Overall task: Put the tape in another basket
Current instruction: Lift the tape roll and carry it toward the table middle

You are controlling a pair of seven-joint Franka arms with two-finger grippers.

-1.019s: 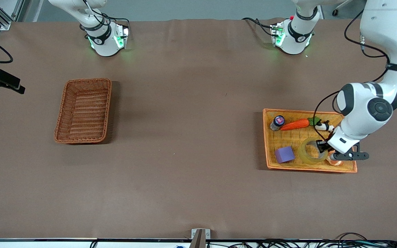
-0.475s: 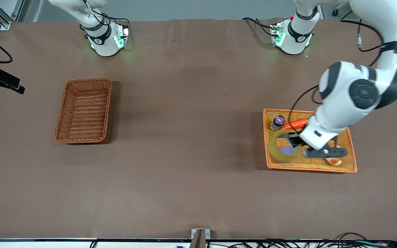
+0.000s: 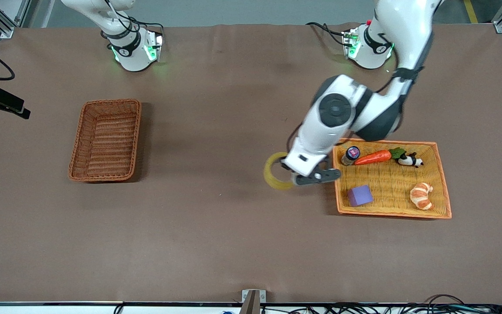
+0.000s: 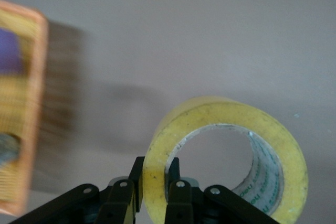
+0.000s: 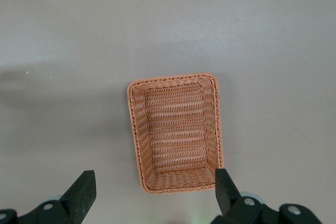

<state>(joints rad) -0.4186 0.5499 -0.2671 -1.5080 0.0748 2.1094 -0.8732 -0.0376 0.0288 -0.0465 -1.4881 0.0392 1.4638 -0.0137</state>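
Left gripper (image 3: 293, 173): up in the air over bare table just beside the tray's edge that faces the right arm's end; fingers (image 4: 178, 195) clamped on the wall of the tape, one inside the hole, one outside
Tape (image 3: 274, 171): held off the table by the left gripper, ring roughly flat, hanging over the brown table surface between tray and basket, much closer to the tray; yellowish band with grey core and printing inside visible in the left wrist view (image 4: 226, 156)
Basket (image 3: 106, 139): reddish-brown wicker, raised sides, toward the right arm's end of the table, well apart from the tape; nothing inside; seen whole from above in the right wrist view (image 5: 176, 132)
Right gripper (image 5: 152, 200): high over the table near the basket, fingers spread wide apart, holding nothing; arm waiting
Tray (image 3: 444, 192): flat orange-yellow woven, toward the left arm's end of the table; one end with two corners visible in the left wrist view (image 4: 29, 129)
Purple block (image 3: 360, 195): in the tray, corner nearest the front camera and the tape
Croissant (image 3: 422, 195): in the tray, beside the purple block, apart from it
Carrot (image 3: 373, 157): in the tray, along the edge farther from the front camera
Small bottle (image 3: 351, 155): in the tray, just beside the carrot's tip
Panda figure (image 3: 410, 161): in the tray, by the carrot's green top
Table (image 3: 216, 226): brown covering
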